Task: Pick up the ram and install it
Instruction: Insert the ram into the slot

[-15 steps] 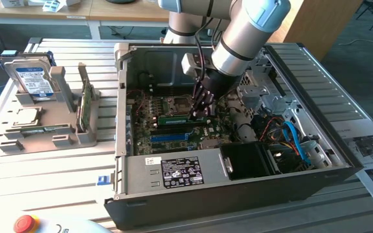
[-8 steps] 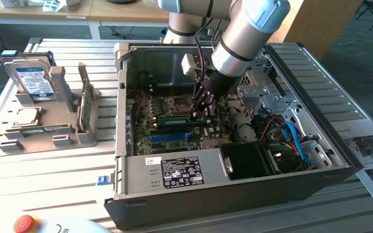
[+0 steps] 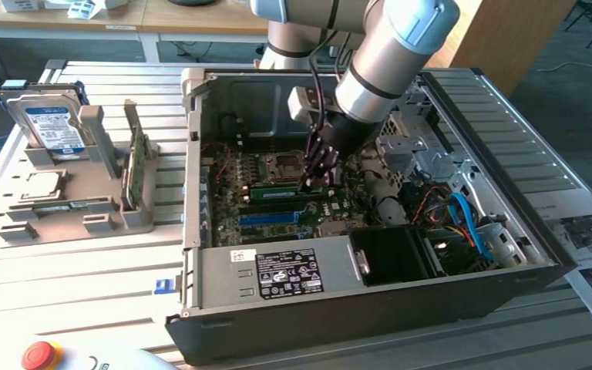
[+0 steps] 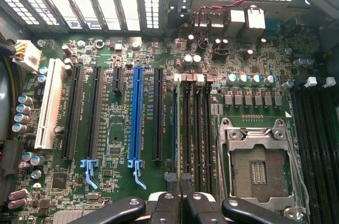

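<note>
Installation stage, ram at the slot.

Exterior view:
- Hand [image 3: 317,183]: reaches down inside the open computer case [image 3: 378,308], fingers drawn close together and pinching the ram [image 3: 275,187] at one end.
- Ram: a thin green strip lying along the memory slots [image 3: 275,196] on the motherboard [image 3: 260,223]. It looks level with the slot, but whether it is fully seated cannot be told.
- Judgement: the pick-up is done and the insertion is in hand. The next move calls for a straight push down, with the stick kept in line with its slot and square to the board.
- Obstructions: the power supply [image 3: 286,274] sits on the near side. A bundle of cables [image 3: 461,220] lies to the exterior view's right, apart from the hand. The case wall [image 3: 195,154] stands close on the exterior view's left.
- Other items on the bench [image 3: 70,270]: a grey holder [image 3: 121,220] carrying a hard drive [image 3: 55,127] and an upright green card [image 3: 136,166]. A red stop button [image 3: 39,354] sits at the near edge.

Wrist view:
- Hand [image 4: 180,203]: black fingers [image 4: 164,205] nearly meet, leaving a narrow gap above the dark memory slots [image 4: 193,128].
- Neighbours: the empty CPU socket [image 4: 259,166] lies just beside the slots on one side, and the blue expansion slot [image 4: 137,113] and white expansion slot [image 4: 47,102] lie on the other.
- Risk, judged: a tilted stick could jam against the slot's end clips [image 4: 180,78].
</note>
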